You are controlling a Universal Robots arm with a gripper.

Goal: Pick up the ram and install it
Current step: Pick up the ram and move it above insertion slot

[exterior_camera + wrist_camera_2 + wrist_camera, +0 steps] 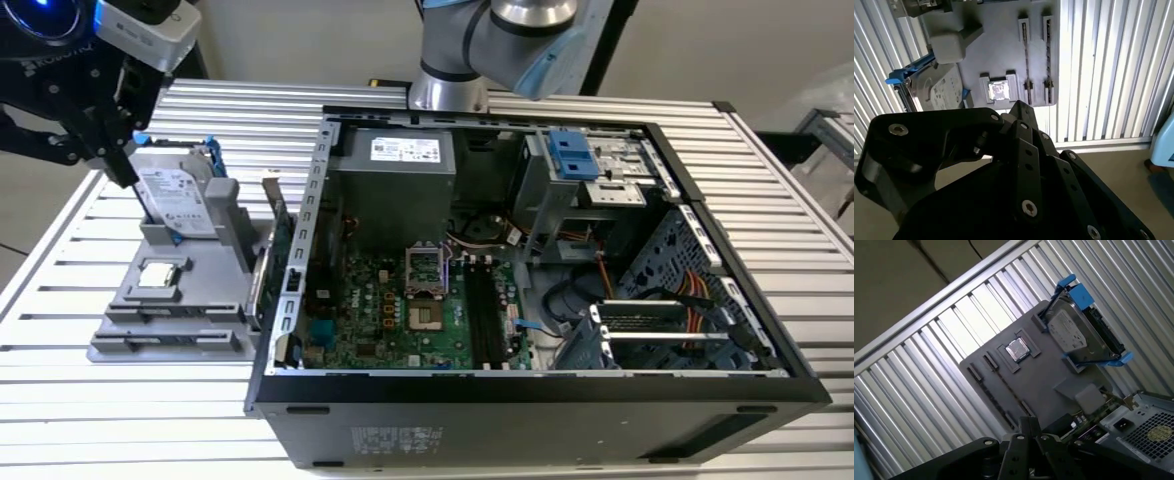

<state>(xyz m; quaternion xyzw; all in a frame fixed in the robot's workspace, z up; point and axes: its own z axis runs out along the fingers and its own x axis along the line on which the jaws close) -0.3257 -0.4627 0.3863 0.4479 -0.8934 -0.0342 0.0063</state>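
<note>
Slatted metal makes up the surface (54,400), and at the exterior view's left the black tool (114,150) hangs above a grey parts holder (134,350); how far open it is I cannot tell, though nothing shows in its grip. The holder carries a silver hard drive (174,195) upright in its blue-tabbed bracket, a small square processor chip (160,272) in its pocket, and narrow grooves (167,343) at the front that each hold a thin ram stick. In the holder's front grooves, the ram stands on edge as two thin strips in the first wrist view, apart from the tool, so I judge the pick-up not yet made (and the install wholly undone). Further right the open computer case (534,385) holds the green motherboard (387,310), whose long dark memory slots (483,320) appear unfilled, with the power supply (394,165) behind and a blue-fronted drive cage (574,155) toward the exterior view's right.
</note>
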